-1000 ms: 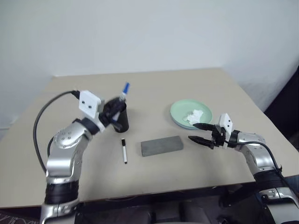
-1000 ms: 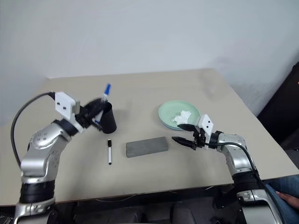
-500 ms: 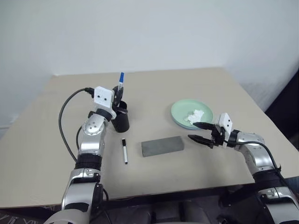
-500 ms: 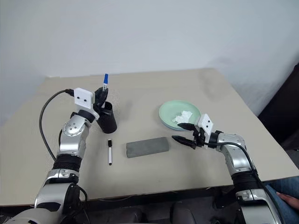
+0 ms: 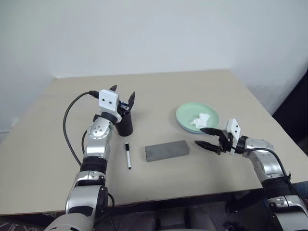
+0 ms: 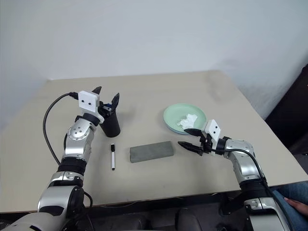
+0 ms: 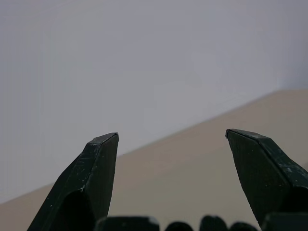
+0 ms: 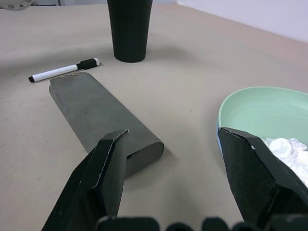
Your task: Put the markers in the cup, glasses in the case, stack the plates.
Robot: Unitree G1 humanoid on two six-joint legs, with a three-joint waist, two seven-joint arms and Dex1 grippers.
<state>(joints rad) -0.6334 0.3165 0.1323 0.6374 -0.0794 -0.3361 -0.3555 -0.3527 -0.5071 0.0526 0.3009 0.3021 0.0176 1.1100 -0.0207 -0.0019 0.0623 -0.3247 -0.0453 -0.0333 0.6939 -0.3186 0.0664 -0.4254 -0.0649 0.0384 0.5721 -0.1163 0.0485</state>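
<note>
The left gripper (image 5: 122,94) hangs just above the cup (image 5: 125,123), its fingers spread wide and holding nothing. A blue cap (image 5: 125,106) shows at the cup's rim, so the blue marker stands inside the cup. The black marker (image 5: 128,156) lies on the desk (image 5: 159,86) at 6 o'clock from the cup. The closed case (image 5: 166,150) lies at 3 o'clock from this marker. The right gripper (image 5: 204,137) is also spread and empty, between the case and the green plate (image 5: 185,114), which carries a tissue (image 5: 200,119).
</note>
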